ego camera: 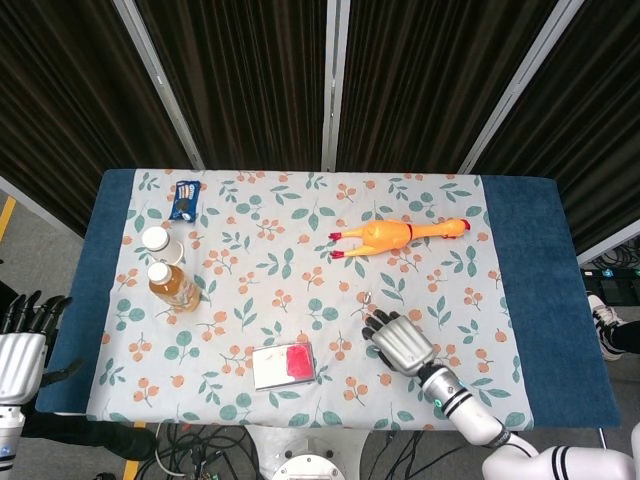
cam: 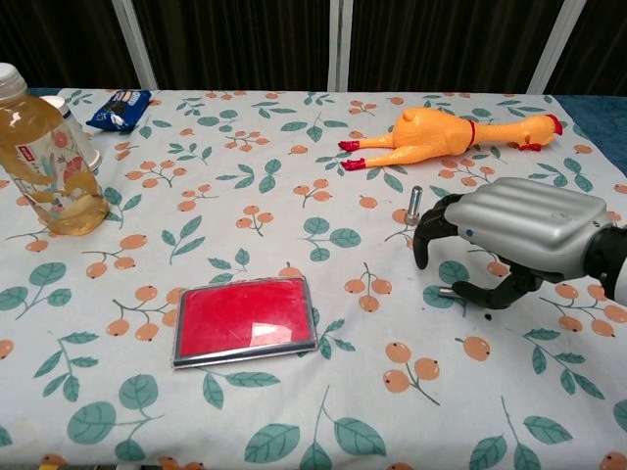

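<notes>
My right hand (cam: 519,233) hovers low over the table at the front right, and the head view shows this right hand (ego camera: 401,342) near the front edge. Its fingers (cam: 428,235) curve down and stay apart from the thumb. A small metal bolt (cam: 446,291) lies on the cloth under the hand, mostly hidden by it. Nothing is gripped. A short metal cylinder (cam: 414,203) stands upright just behind the fingertips. My left hand (ego camera: 20,350) hangs off the table's left side with fingers spread and holds nothing.
A yellow rubber chicken (cam: 441,132) lies behind the right hand. A red tin (cam: 245,318) sits front centre. At the left stand a tea bottle (cam: 39,162) and a white cup (cam: 76,132), with a blue snack packet (cam: 120,108) behind them.
</notes>
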### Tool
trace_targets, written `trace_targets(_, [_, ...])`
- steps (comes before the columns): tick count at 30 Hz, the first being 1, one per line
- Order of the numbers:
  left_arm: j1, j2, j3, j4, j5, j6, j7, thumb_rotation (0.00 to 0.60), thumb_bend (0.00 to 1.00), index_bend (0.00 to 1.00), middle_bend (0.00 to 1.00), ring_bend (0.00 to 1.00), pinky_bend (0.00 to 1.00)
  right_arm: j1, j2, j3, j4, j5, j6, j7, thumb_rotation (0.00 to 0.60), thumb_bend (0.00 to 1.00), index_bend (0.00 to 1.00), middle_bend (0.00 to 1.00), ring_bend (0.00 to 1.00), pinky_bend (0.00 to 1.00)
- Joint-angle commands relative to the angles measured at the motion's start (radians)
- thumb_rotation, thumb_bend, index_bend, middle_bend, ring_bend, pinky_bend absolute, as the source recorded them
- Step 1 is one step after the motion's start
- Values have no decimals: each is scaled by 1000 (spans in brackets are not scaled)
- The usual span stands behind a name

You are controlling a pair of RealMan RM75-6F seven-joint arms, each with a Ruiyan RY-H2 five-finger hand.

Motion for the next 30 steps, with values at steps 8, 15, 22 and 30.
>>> trace_targets(8, [1, 0, 0, 2, 5, 2, 0, 600, 0, 143, 145, 0, 0, 10, -7, -9, -8, 40, -23, -75, 600, 366, 406, 216, 98, 244])
trace_targets(15, [1, 0, 0, -2, 8, 2, 7, 600, 0, 143, 145, 0, 0, -3, 15, -39, -27, -7, -13, -44, 600, 365, 482, 225, 90, 224])
trace_targets(22, [0, 2, 1, -7, 12, 1, 16, 600, 0, 143, 145, 0, 0, -30, 38, -58, -34, -86, 35, 2, 600, 365, 528, 236, 90, 211])
trace_targets(30, [2, 4, 3, -12, 10, -1, 15, 600, 0, 143, 145, 0, 0, -35, 19, -46, -2, -60, 26, -36, 600, 354, 498, 232, 89, 182])
